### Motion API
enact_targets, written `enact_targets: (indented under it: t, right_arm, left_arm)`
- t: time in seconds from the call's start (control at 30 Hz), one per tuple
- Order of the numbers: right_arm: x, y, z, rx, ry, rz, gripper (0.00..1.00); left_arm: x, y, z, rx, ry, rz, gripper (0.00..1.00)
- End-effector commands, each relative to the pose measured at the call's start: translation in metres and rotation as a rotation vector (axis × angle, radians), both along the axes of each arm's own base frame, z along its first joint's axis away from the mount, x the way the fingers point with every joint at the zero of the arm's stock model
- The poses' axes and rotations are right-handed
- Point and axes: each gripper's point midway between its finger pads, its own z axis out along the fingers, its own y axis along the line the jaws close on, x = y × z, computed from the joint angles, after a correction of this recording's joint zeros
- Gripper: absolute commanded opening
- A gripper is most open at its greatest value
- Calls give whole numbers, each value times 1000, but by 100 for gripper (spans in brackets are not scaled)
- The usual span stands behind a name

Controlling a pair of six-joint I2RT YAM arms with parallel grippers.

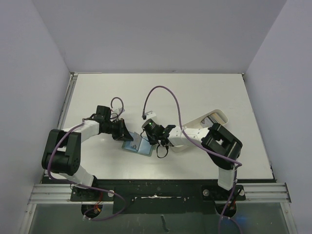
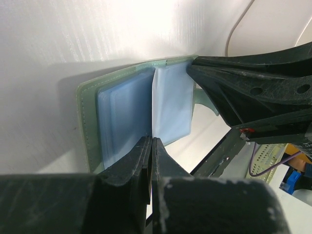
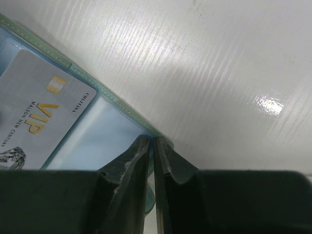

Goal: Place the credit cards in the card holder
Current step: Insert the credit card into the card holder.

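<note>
The card holder (image 1: 139,146) lies open on the white table between both grippers, grey-green outside, pale blue inside. In the left wrist view its sleeves (image 2: 122,112) face me, and my left gripper (image 2: 151,142) is shut on the edge of an upright inner leaf. My right gripper (image 3: 151,142) is shut on the cover's edge at a corner. A pale silvery VIP credit card (image 3: 36,114) sits in a sleeve beside it. In the top view the left gripper (image 1: 127,138) and right gripper (image 1: 147,139) meet over the holder. The right fingers (image 2: 243,87) show at the holder's far side.
A long white oval tray (image 1: 220,115) lies behind the right arm, with something flat and dark in it. A purple cable (image 1: 165,90) loops above the right wrist. Walls close in the table at the left, back and right.
</note>
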Motion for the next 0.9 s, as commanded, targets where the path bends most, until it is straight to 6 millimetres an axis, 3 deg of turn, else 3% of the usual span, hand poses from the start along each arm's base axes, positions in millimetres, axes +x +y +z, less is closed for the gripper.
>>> enact_targets:
  t: [0.0, 0.6, 0.87]
  right_arm:
    - [4, 2, -4, -27, -10, -8, 12]
    - [5, 4, -1, -25, -19, -4, 12]
    - [6, 8, 10, -20, -18, -17, 12]
  left_arm:
    - [6, -3, 6, -36, -33, -22, 0]
    - [1, -12, 4, -105, 7, -34, 0]
    - [-1, -5, -7, -48, 37, -26, 0]
